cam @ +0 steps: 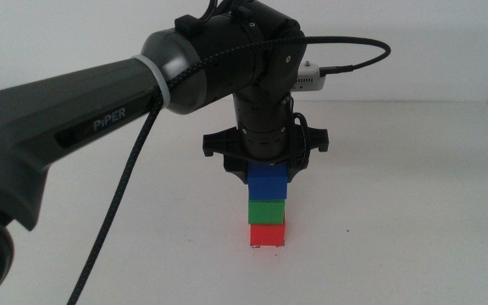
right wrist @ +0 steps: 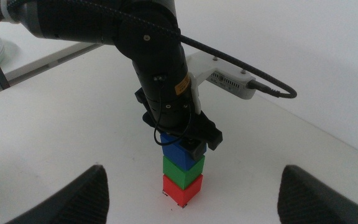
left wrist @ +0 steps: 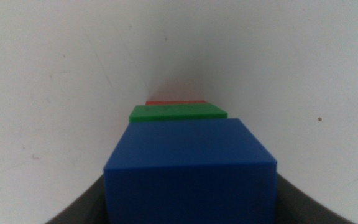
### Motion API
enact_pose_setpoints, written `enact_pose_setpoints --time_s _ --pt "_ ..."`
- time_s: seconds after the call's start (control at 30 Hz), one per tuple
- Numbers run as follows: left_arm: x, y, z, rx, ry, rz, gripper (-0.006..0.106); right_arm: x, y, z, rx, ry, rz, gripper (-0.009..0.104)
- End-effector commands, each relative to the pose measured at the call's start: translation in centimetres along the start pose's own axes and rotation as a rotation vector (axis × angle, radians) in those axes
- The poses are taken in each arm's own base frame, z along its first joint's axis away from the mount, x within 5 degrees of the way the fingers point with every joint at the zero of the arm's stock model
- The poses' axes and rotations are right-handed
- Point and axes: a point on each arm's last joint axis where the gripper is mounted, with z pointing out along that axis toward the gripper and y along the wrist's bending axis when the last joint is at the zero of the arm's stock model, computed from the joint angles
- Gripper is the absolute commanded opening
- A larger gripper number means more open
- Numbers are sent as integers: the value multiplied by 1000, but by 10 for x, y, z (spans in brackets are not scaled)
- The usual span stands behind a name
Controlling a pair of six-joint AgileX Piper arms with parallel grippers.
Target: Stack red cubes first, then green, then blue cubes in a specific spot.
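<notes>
Centrally on a plain white matte desk [cam: 396, 212], a three-cube stack is seen: the red cube [cam: 267, 235] is set on the surface, the green cube [cam: 268, 209] on it, and the blue cube [cam: 268, 180] on top. The left gripper [cam: 268, 174] is held straight above the stack, and the blue cube is pinched between its jaws. In the left wrist view the faces are slightly offset. The desk is backed by a bare white wall [cam: 413, 51], faint specks being visible on the desk. The right gripper [right wrist: 194, 202] is kept well apart from the stack, its jaws spread wide.
</notes>
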Motion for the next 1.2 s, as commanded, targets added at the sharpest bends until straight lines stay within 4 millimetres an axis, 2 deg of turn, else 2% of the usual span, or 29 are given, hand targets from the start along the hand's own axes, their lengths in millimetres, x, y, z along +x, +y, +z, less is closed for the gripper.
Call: enact_pose_setpoints --time_s 0.0,0.13,0.37,0.77,0.83,1.17 --pt "-1 -1 -1 -4 -14 9 34 1 -1 -1 11 -9 -8 93" --pt "-1 0 -1 -8 -18 11 45 1 -1 -1 11 -9 -8 93" --pt "-1 -1 -1 -1 -12 17 55 1 -1 -1 11 -9 -8 93" --pt "1 -2 -1 15 3 26 56 1 -1 -1 11 -9 -8 93" --pt "0 -2 -1 14 2 26 65 1 -1 -1 11 -9 -8 93" --pt "-1 0 -5 3 -19 86 68 1 -1 -1 11 -9 -8 93"
